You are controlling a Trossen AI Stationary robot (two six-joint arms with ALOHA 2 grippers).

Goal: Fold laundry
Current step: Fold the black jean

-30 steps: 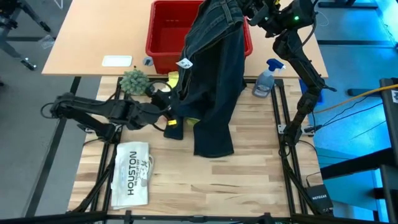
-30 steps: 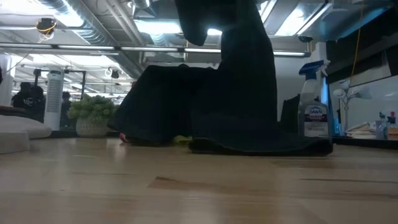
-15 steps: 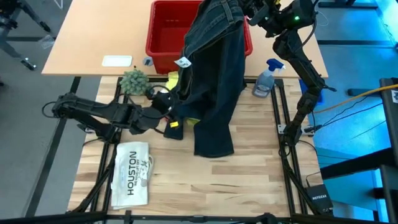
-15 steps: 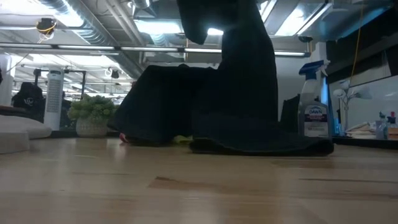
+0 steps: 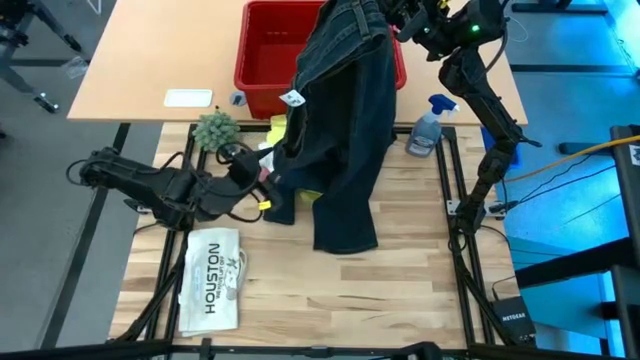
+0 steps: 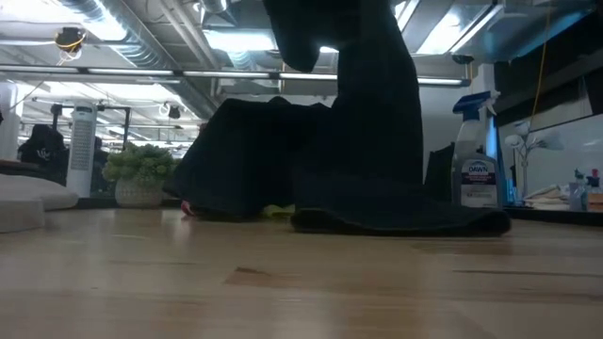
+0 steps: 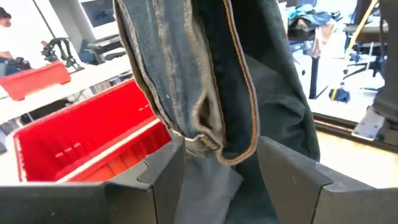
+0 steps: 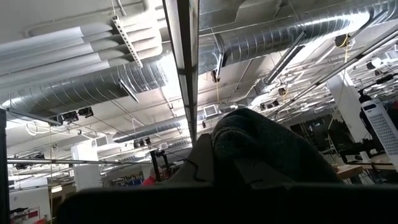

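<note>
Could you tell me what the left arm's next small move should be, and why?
Probably close the left end effector on the trousers: its open fingers straddle a hanging seam, while the right end effector, shut, holds them aloft.

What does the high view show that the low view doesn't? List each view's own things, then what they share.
High view only: the red basket, the "HOUSTON" item, the left hand at the dark trousers' edge, and the right hand holding them up.
Low view only: the room's ceiling ducts.
Both: the trousers, spray bottle and potted plant.
</note>
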